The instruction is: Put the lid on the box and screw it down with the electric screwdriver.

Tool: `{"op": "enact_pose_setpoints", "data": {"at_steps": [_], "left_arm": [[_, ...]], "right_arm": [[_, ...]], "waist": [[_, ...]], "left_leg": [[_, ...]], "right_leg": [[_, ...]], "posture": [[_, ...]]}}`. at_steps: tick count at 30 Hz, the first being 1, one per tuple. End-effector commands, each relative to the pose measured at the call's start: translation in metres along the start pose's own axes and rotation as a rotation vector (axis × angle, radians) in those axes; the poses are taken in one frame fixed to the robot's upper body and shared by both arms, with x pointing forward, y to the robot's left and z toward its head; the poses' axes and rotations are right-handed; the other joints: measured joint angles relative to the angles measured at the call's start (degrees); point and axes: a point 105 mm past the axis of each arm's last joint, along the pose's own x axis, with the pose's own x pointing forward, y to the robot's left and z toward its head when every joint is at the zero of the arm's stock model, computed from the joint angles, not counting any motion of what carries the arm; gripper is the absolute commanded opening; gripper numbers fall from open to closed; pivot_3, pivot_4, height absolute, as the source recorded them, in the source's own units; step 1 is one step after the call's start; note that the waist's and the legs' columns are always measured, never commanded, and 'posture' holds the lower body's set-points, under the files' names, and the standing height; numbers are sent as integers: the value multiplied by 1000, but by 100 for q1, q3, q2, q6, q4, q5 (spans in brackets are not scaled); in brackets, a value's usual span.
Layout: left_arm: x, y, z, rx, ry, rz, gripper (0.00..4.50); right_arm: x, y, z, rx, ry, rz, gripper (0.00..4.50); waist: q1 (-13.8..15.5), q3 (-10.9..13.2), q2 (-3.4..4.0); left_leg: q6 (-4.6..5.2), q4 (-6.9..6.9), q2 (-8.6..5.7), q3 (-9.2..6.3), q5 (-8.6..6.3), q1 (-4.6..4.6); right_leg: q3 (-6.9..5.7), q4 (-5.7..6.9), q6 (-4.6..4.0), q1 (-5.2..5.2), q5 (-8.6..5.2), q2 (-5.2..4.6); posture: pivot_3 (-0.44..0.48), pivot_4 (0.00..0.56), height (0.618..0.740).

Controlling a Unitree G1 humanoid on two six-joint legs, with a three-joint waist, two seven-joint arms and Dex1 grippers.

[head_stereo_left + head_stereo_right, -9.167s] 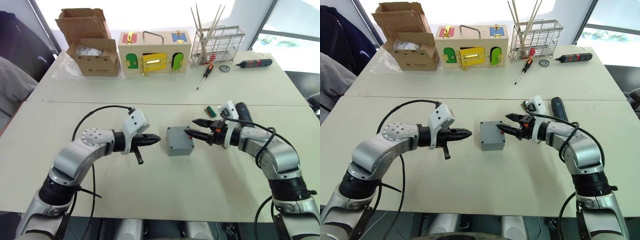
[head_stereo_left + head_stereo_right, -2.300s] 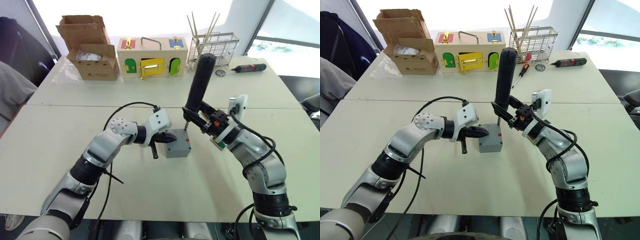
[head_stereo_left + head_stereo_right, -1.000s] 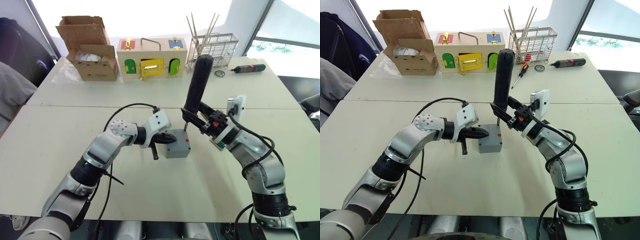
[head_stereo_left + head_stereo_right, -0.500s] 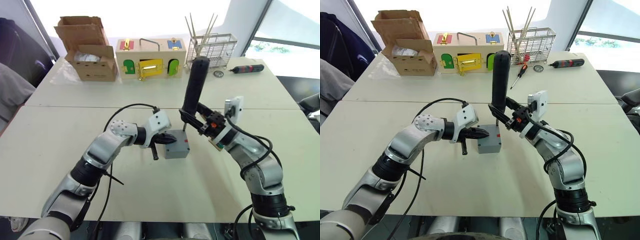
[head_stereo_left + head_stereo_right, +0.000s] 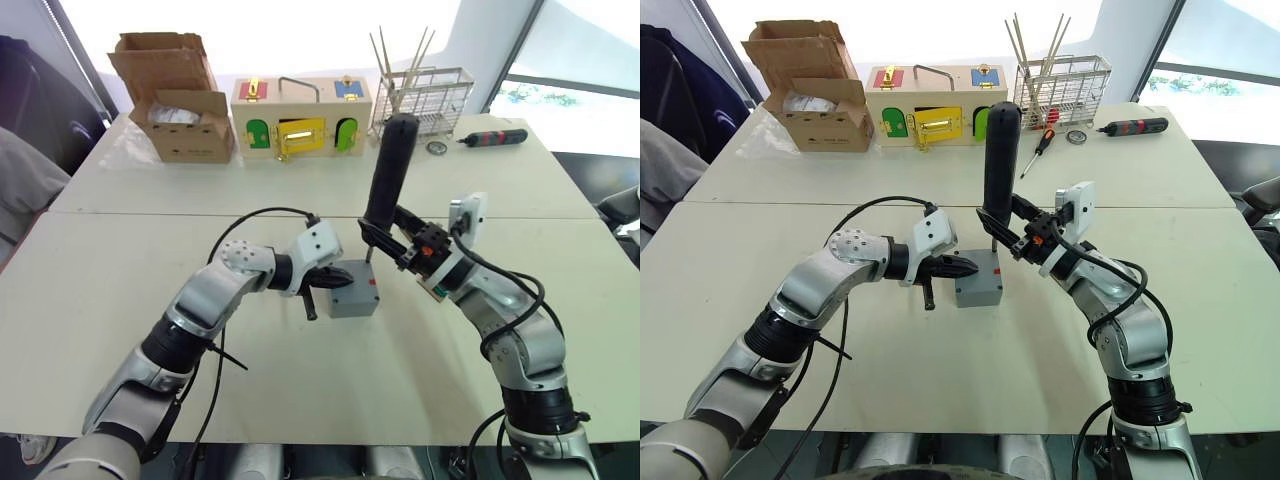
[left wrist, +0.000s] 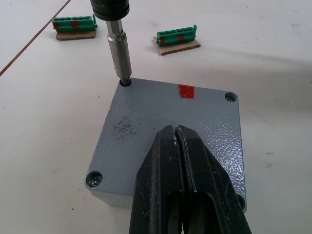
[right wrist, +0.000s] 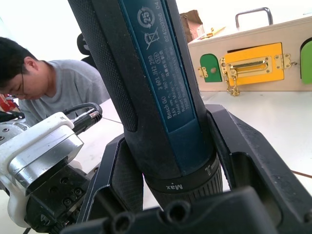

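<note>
The grey box [image 5: 352, 303] stands mid-table with the lid [image 6: 161, 117] lying on top, a red mark near its right edge and screws in its corners. My left gripper [image 6: 175, 129] is shut, its tips resting on the lid's top. My right gripper [image 5: 385, 235] is shut on the electric screwdriver [image 5: 388, 170], which stands nearly upright. Its metal bit [image 6: 119, 58] sits in the lid's far corner hole. In the right wrist view, the fingers [image 7: 243, 146] clamp the screwdriver's black body [image 7: 161, 87].
At the table's far side stand a cardboard box [image 5: 180, 95], a wooden box with coloured doors [image 5: 303, 105] and a wire rack [image 5: 425, 95]. A black-and-red driver [image 5: 492, 137] lies far right. Two green connector blocks [image 6: 178, 36] lie to the right of the grey box. A person [image 7: 34, 83] sits at left.
Since the earliest frames my right gripper has taken up the screwdriver and stood its bit on the lid's corner, and my left gripper has moved onto the lid. Nothing shifts in the last second.
</note>
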Motion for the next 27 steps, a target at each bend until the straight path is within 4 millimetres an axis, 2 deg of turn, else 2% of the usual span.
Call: {"op": "enact_pose_setpoints", "data": {"at_steps": [1, 7, 15, 27], "left_arm": [[5, -4, -27, -55, 94, -5, 0], [4, -4, -28, -54, 99, -7, 0], [4, -5, -29, -56, 101, -6, 0], [6, -9, -31, -57, 106, -11, 0]], "right_arm": [[0, 17, -31, 99, 96, 70, 1759], [0, 16, -31, 97, 97, 71, 1759], [-4, 24, -46, 114, 144, 88, 1759], [-5, 19, -47, 115, 144, 71, 1759]], "waist": [[0, -1, 0], [-2, -2, 2], [-9, -33, 1], [-12, -50, 3]], "left_leg": [[0, 0, 0, 0, 0, 0], [0, -2, 0, 0, 0, 0], [-1, -10, 1, 0, -1, 3], [-2, -16, 1, -1, -2, 6]], "right_leg": [[0, 0, 0, 0, 0, -1], [0, -2, 0, 0, 0, -3], [0, -9, -1, 3, 0, -5], [1, -15, -6, 6, -3, -10]], "posture": [[0, 150, 740], [0, 150, 740], [0, 150, 740], [0, 150, 740]]}}
